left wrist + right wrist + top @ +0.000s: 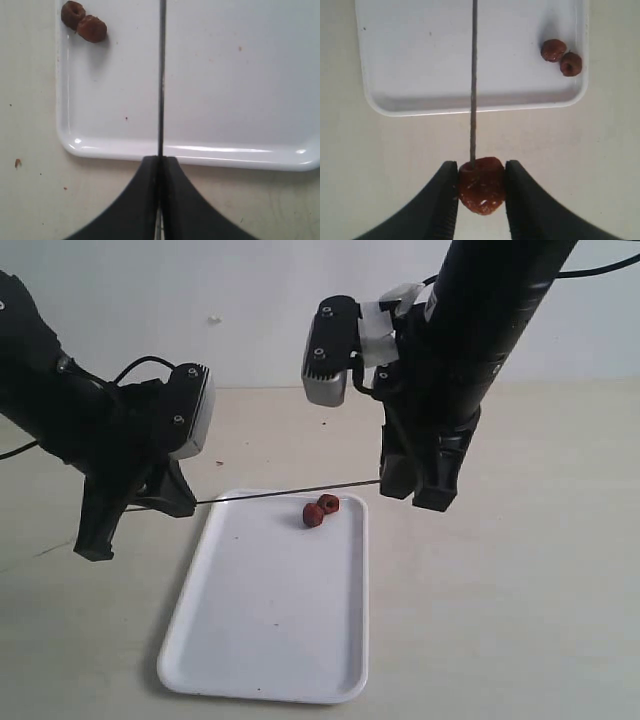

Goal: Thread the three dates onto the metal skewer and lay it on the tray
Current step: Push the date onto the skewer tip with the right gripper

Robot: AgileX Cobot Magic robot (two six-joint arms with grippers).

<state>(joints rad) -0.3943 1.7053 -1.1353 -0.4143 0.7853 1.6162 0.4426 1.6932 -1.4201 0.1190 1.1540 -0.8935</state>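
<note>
My left gripper [160, 159] is shut on one end of the thin metal skewer [285, 492], holding it level above the far end of the white tray [265, 640]. In the left wrist view the skewer [161, 75] runs out over the tray [210, 150]. My right gripper [480, 172] is shut on one reddish-brown date [481, 186], and the skewer's tip [472, 150] meets the date's top. In the exterior view that gripper [417, 490] hangs just past the tray's far right corner. Two more dates [320, 509] lie together on the tray, also seen as two dates [561, 57] and dates [83, 22].
The tray lies on a pale tabletop [520, 620] before a white wall. Both black arms reach down from either side, the right one nearly upright. Small specks dot the table near the left arm.
</note>
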